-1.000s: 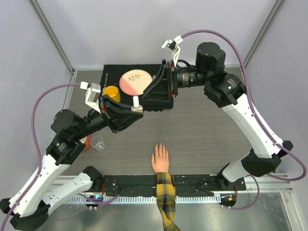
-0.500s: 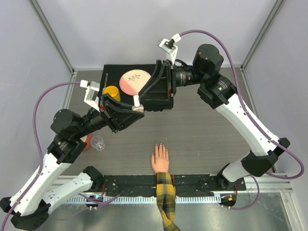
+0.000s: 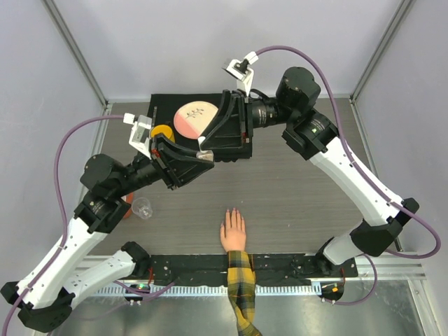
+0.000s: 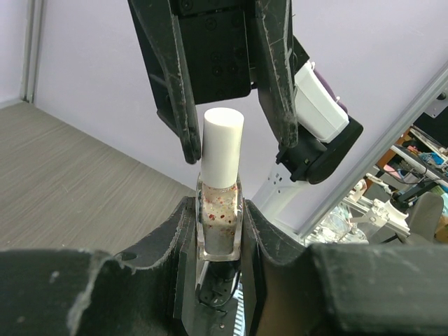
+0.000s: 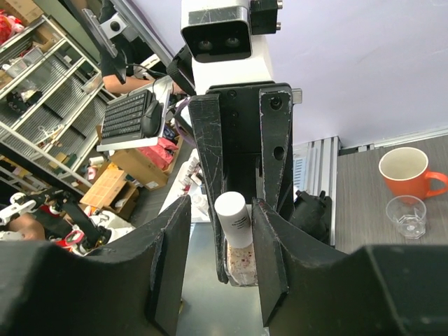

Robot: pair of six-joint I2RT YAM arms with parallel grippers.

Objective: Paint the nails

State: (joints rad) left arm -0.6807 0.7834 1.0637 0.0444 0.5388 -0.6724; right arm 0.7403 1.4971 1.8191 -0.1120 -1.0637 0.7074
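Straddling the white cap point(image 4: 222, 147), slim gaps either side, right fingers point(image 4: 171, 84) parted; left fingers point(image 4: 175, 241) clamping bottle point(image 4: 219, 227).

Clear glossy bottle point(image 4: 219, 224), smooth white plastic cap point(image 4: 222, 147) — matt wood-grain table point(image 3: 294, 189)

A pink plate point(image 3: 192, 115) is being borne by a black mat point(image 3: 164, 103), a yellow cup point(image 3: 162, 131) just left of it. An orange mug point(image 5: 406, 171) and clear cup point(image 5: 407, 215) are being noted side by side on the table point(image 3: 294, 189).

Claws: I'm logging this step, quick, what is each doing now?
Left claw: closed on the bottle.
Right claw: open, straddling the white cap, gaps either side.
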